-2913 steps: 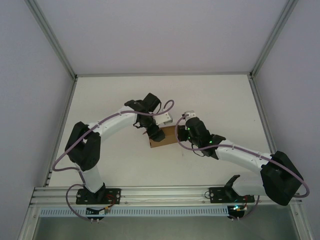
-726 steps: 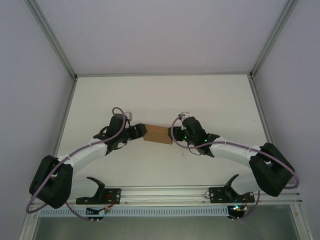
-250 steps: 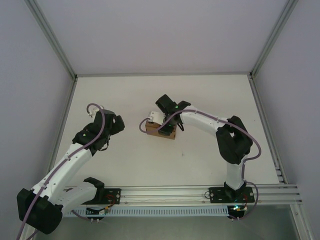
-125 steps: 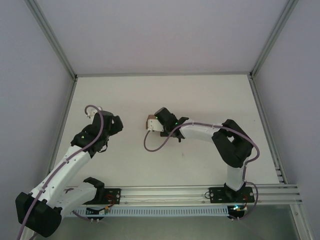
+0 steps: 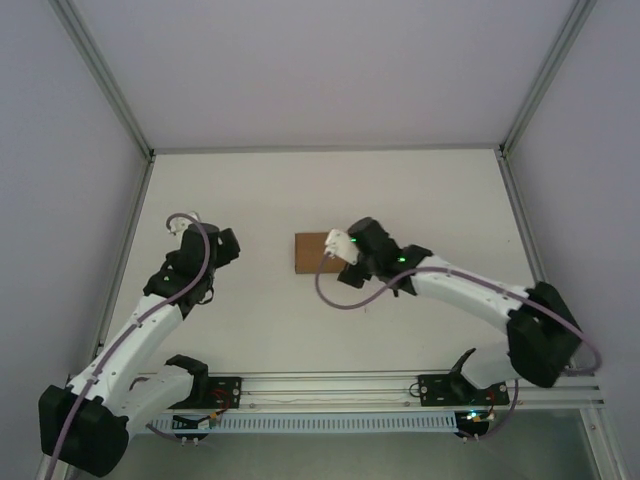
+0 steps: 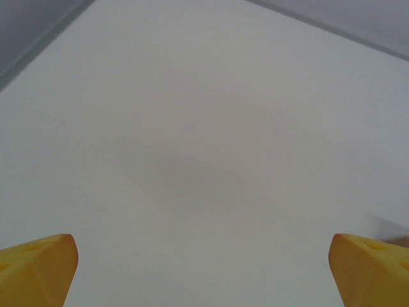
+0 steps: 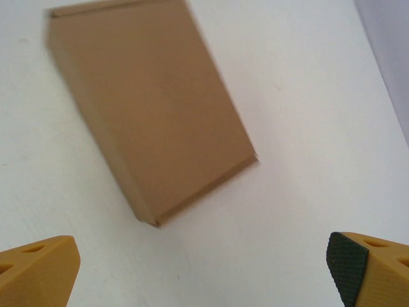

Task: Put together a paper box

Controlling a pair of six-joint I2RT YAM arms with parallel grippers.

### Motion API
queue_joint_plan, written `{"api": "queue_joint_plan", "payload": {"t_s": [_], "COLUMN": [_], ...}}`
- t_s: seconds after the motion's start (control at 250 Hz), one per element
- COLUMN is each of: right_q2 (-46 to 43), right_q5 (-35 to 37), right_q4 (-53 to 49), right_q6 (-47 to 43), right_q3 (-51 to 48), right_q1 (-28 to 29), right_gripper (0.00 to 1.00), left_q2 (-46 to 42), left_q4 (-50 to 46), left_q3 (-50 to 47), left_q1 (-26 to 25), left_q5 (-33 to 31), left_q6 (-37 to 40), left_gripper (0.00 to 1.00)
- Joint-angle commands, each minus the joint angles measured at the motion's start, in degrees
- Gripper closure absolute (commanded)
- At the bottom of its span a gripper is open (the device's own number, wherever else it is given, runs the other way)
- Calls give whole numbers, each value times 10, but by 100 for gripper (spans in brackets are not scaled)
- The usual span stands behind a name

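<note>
The paper box (image 5: 312, 252) lies closed and flat on the white table (image 5: 420, 190), a plain brown rectangle near the middle. In the right wrist view the paper box (image 7: 150, 109) sits ahead of my right gripper (image 7: 204, 268), whose yellow fingertips (image 7: 38, 272) stand wide apart with bare table between them. From above, my right gripper (image 5: 348, 250) is just right of the box, open and apart from it. My left gripper (image 5: 215, 246) hangs well left of the box, and in its wrist view the left gripper (image 6: 204, 268) is open over bare table.
Aluminium frame rails (image 5: 325, 150) and grey walls border the table at the back and both sides. A purple cable (image 5: 340, 300) loops off the right arm just near of the box. Open table surface lies between the left gripper and the box.
The right arm has swung from over the box to its right side, leaving the box lying flat and uncovered. The left arm has drawn back from the box to the left.
</note>
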Motion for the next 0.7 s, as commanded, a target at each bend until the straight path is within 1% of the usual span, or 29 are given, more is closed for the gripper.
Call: {"api": "queue_joint_plan", "payload": {"t_s": [0.0, 0.048, 0.104, 0.132, 0.2, 0.268, 0.327, 0.387, 0.427, 0.475, 0.483, 0.531, 0.559, 0.575, 0.591, 0.607, 0.619, 0.631, 0.659, 0.675, 0.695], "right_q2": [-67, -101, -136, -150, -169, -162, -131, -79, -38, -3, 2, 34, 65, 89, 116, 131, 128, 115, 93, 99, 111], "right_q5": [16, 26, 40, 28, -32, -53, -43, -51, -65, -60, -64, -123, -144, -150, -156, -145, -133, -126, -130, -134, -143], "right_q4": [121, 164, 223, 246, 294, 349, 459, 568, 613, 648, 650, 656, 665, 693, 723, 744, 728, 690, 614, 612, 638], "right_q6": [159, 192, 225, 235, 266, 294, 299, 306, 308, 309, 323, 333, 333, 335, 340, 344, 349, 359, 375, 379, 382], "right_q3": [-73, -114, -165, -189, -238, -272, -312, -339, -343, -333, -331, -320, -313, -311, -311, -308, -305, -299, -278, -270, -271], "right_q1": [-80, -117, -160, -182, -242, -287, -310, -332, -346, -351, -354, -372, -379, -384, -391, -394, -394, -396, -405, -410, -416], "right_gripper": [0, 0, 0, 0, 0, 0, 0, 0, 0, 0, 0, 0, 0, 0, 0, 0, 0, 0, 0, 0, 0], "left_q2": [10, 19, 33, 43, 74, 125, 182, 237, 255, 289, 297, 360, 392, 383, 364, 350, 351, 357, 377, 380, 373], "left_q4": [159, 231, 341, 396, 504, 558, 585, 666, 682, 695, 696, 742, 795, 770, 718, 673, 665, 671, 713, 725, 708], "left_q3": [-58, -92, -142, -165, -205, -213, -207, -211, -208, -199, -197, -191, -188, -183, -174, -164, -159, -157, -160, -164, -161], "left_q1": [60, 79, 89, 92, 101, 110, 111, 111, 118, 122, 123, 125, 129, 130, 130, 131, 131, 131, 131, 131, 131], "left_q5": [8, 3, 1, -2, 9, 34, 62, 79, 120, 157, 160, 170, 178, 191, 202, 208, 206, 201, 196, 203, 211], "left_q6": [66, 93, 136, 154, 175, 185, 199, 211, 197, 207, 208, 208, 217, 217, 214, 214, 214, 213, 217, 219, 220], "left_gripper": [0, 0, 0, 0, 0, 0, 0, 0, 0, 0, 0, 0, 0, 0, 0, 0, 0, 0, 0, 0, 0]}}
